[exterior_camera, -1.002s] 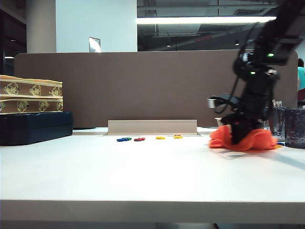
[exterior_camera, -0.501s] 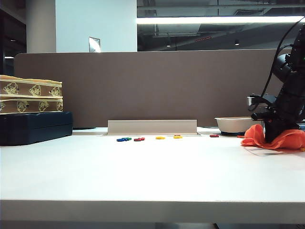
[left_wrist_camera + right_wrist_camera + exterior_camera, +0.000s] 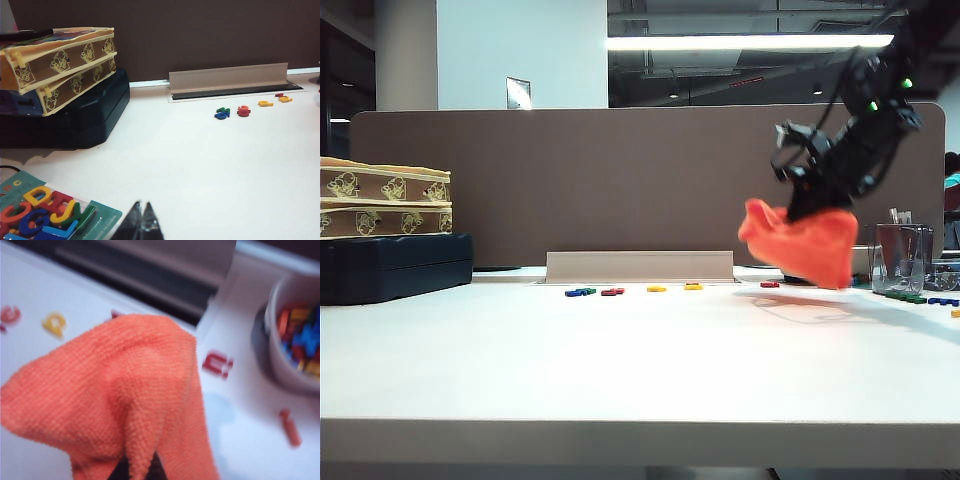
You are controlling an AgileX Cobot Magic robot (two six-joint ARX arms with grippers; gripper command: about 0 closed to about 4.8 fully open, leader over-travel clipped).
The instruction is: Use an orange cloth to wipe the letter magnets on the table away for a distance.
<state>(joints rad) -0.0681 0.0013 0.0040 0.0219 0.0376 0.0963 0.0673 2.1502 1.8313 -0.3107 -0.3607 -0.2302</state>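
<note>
1. Now the right gripper (image 3: 812, 205) is pinching the orange cloth (image 3: 802, 246) shut-jawed, dangling it lengthwise downward above the table (image 3: 640, 370), right of centre.
2. Letter magnets (image 3: 610, 292) are lying in a row near the back edge, broad bare room in front.
3. The left gripper (image 3: 141, 220) is sitting narrow, fingertips together, at the left.

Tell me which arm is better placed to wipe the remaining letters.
Right. The right gripper is shut on the orange cloth, hanging above the table near the letter magnets. The left gripper is shut, holds nothing, and is raised above the table.
</note>
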